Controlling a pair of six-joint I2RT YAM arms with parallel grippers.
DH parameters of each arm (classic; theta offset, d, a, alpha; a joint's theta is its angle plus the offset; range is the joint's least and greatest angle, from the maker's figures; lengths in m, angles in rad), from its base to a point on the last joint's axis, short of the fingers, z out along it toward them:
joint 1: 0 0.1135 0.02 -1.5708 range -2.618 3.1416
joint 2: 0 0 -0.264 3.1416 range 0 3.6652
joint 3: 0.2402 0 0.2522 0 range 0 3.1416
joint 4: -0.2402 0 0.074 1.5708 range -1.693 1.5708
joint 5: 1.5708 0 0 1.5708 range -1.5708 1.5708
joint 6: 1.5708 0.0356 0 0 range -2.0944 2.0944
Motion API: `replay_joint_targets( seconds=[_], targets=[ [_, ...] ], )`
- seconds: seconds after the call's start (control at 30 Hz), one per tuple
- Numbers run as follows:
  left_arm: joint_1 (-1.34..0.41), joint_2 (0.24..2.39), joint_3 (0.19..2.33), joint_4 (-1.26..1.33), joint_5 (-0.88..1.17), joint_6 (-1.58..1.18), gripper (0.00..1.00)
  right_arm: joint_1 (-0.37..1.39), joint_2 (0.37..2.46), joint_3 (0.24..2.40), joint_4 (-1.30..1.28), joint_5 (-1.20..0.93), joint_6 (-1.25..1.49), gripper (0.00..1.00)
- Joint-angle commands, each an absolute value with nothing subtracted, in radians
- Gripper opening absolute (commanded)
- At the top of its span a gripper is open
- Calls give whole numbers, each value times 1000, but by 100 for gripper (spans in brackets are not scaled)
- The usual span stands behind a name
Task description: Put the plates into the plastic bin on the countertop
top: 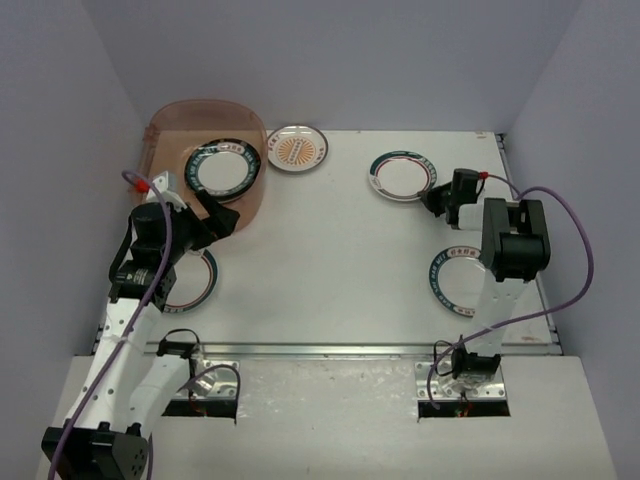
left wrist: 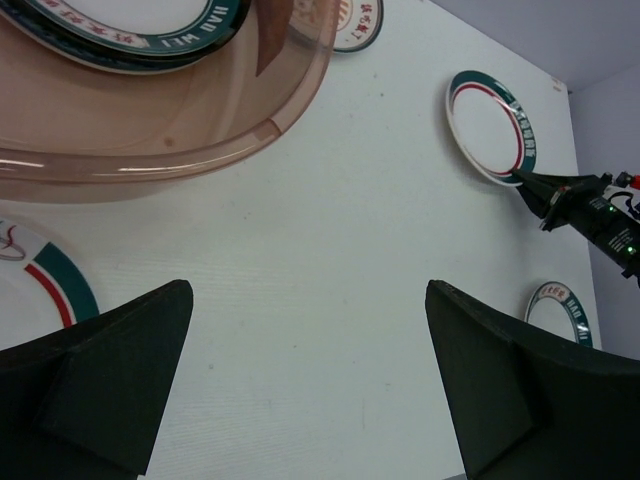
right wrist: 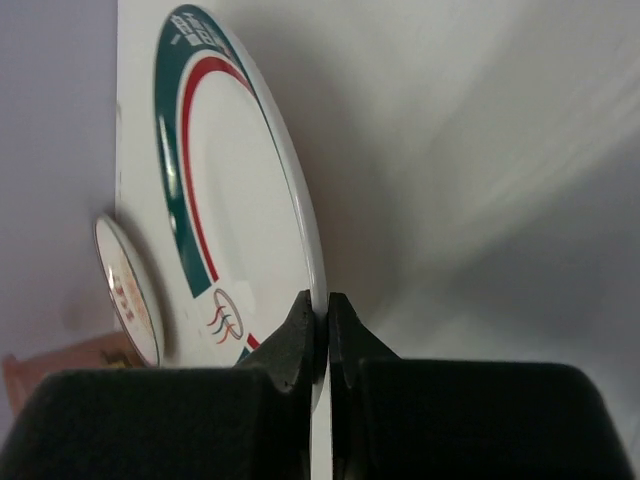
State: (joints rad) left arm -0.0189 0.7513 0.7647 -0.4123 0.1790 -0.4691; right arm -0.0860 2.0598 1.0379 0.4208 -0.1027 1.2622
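White worktop point(top: 330, 260) is filling the floor of a pale-walled booth, with a metal rail point(top: 330, 349) running along its near edge. Just past the rail on the left, a teal-and-red-rimmed plate point(top: 198, 285) is lying flat, half hidden under the left arm. At a similar depth on the right, a teal-rimmed plate point(top: 452, 278) is lying flat too, partly covered by the right arm.

Further in, the left hand point(left wrist: 308, 295) is hovering over bare worktop just beside the near wall of the bin, its fingers spread wide and gripping nothing. Across on the right, the right hand point(right wrist: 322, 305) is reaching back with its fingers pinched narrow on the near rim of a ringed plate point(top: 402, 176), which is white with teal and red bands. Whether that plate is raised off the worktop cannot be told.

Along the far edge, an orange sunburst plate point(top: 298, 149) is lying flat just beside the bin's right wall. The plastic bin point(top: 190, 118), translucent pinkish-brown with rounded corners, is sitting in the far left corner of the worktop. Inside it, a dark-rimmed plate point(top: 222, 168) with a teal band and white centre is resting toward the near right side. Whether another plate is lying beneath it cannot be told.
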Motion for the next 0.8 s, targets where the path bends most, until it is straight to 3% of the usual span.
replay_joint_targets(
  seconds=[0.0,0.17,0.43,0.53,0.63,0.77],
  targets=[
    [-28,831,806,-250,329,-527,100,43,1807,923,448,-101,1088,0],
    [-72,943,863,-204,408,-532,100,193,1535,802,359,-244,911,0],
    [-135,1064,950,-196,419,-484,96,351,1381,721,472,-643,955,0],
    [-158,1080,957,-222,368,-470,84,382,1344,706,516,-669,986,0],
    [-190,1112,968,-233,373,-468,63,413,1337,719,531,-681,998,0],
    [-221,1125,984,-256,391,-460,25,419,1333,730,519,-642,1004,0]
  ],
)
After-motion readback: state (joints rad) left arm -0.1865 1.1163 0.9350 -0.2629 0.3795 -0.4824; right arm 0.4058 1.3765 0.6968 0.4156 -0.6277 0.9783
